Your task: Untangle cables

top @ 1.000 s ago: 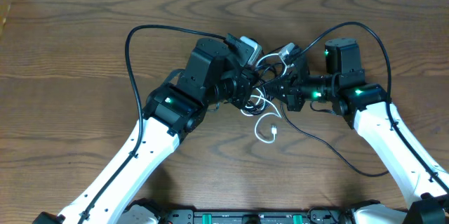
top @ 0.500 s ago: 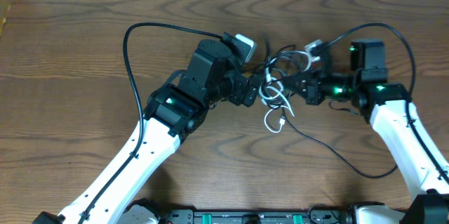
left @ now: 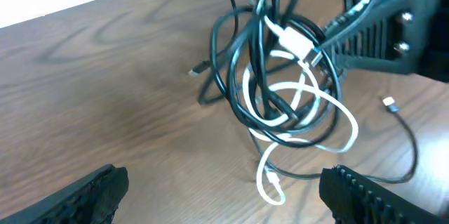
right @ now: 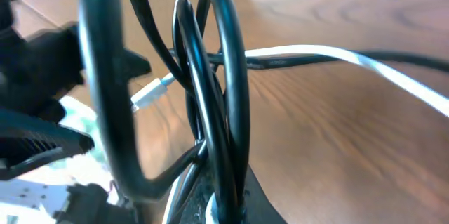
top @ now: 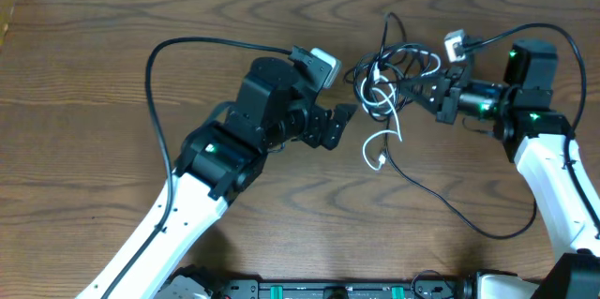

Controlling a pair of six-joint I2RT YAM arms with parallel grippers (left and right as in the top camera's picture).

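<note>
- Cable bundle [top: 389,69]: black cable [right: 228,76] and white cable [right: 316,53] looped through one another above the wooden table [top: 94,65].
  - The black cable's long tail trails from the bundle toward the near right.
  - The white cable's plug end lies just on the near side of the bundle.
- Right gripper [top: 424,90]: at the bundle's right edge, jaws clamped tight on several black loops. A white strand may be pinched as well, but the wrist view is too close to be sure.
- Left gripper [top: 337,126]: just left of the bundle, jaws spread wide, holding nothing and not touching either cord.
</note>
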